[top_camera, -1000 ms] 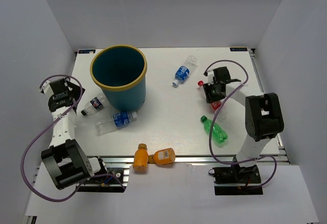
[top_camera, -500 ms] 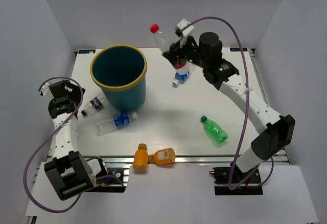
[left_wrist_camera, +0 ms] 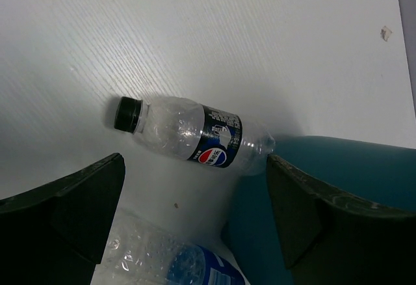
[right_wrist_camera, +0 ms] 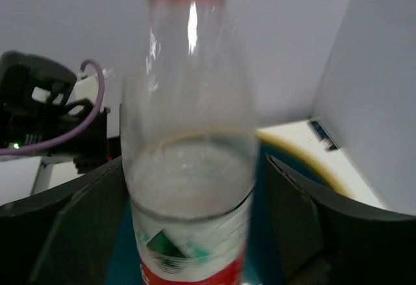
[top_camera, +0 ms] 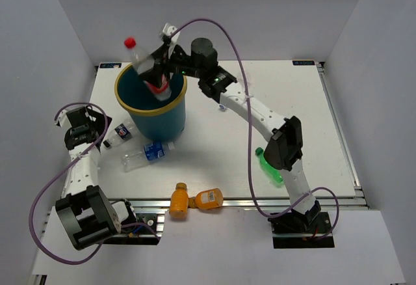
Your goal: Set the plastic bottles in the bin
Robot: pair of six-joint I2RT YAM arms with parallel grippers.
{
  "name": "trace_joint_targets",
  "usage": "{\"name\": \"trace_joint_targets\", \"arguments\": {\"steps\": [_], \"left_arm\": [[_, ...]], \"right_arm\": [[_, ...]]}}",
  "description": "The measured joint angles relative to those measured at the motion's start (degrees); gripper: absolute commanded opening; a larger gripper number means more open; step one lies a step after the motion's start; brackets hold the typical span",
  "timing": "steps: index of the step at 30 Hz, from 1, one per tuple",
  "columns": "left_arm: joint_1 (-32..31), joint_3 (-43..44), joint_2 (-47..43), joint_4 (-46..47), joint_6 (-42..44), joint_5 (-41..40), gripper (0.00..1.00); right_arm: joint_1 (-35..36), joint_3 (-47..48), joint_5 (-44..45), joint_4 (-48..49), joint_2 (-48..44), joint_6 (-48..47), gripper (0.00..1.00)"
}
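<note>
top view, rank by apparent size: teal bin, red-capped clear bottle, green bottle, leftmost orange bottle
Largest: round teal plastic bin with yellow rim.
Next, unranked: clear red-capped plastic bottle, raised toward the camera, and green plastic bottle, partly behind the right arm.
Smallest: leftmost stubby orange plastic bottle.

Above the bin (top_camera: 159, 122), far left on the tabletop (top_camera: 221, 148): tilted bottle (top_camera: 140, 57) in the right tool (top_camera: 156, 77). At its near-left foot: two lying bottles (top_camera: 120, 133). Near edge: stubby pair (top_camera: 179, 200).
</note>
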Motion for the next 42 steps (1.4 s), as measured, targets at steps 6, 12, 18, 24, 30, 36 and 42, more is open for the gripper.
{"name": "trace_joint_targets", "arguments": {"steps": [6, 12, 18, 24, 30, 36, 42], "left_arm": [[0.00, 0.00, 1.84, 0.46, -0.66, 4.72, 0.98], [-0.11, -0.09, 2.93, 3.48, 2.58, 6.95, 0.98], [-0.15, -0.35, 9.44, 6.93, 8.59, 5.35, 0.98], [-0.35, -0.68, 15.74, 9.86, 14.53, 9.38, 0.98], [-0.52, -2.73, 15.02, 13.22, 20.24, 13.49, 0.98], [-0.55, -4.00, 15.02, 13.84, 23.15, 18.51, 0.98], [-0.61, -4.00, 15.02, 13.35, 23.28, 17.77, 0.98]], "right_arm": [[0.31, 0.07, 1.42, -8.35, 1.03, -6.19, 0.90], [-4.22, -5.84, 2.60, -14.69, -10.69, -11.08, 0.89], [-15.37, -20.35, 0.42, -15.34, -28.39, -11.26, 0.89], [-19.67, -31.52, -1.60, -17.18, -32.94, -12.81, 0.89], [-22.62, -38.64, -2.03, -21.27, -32.96, -14.69, 0.89], [-24.98, -39.23, -2.36, -22.45, -33.16, -16.00, 0.90], [-25.83, -39.54, -3.72, -22.45, -33.66, -17.11, 0.89]]}}
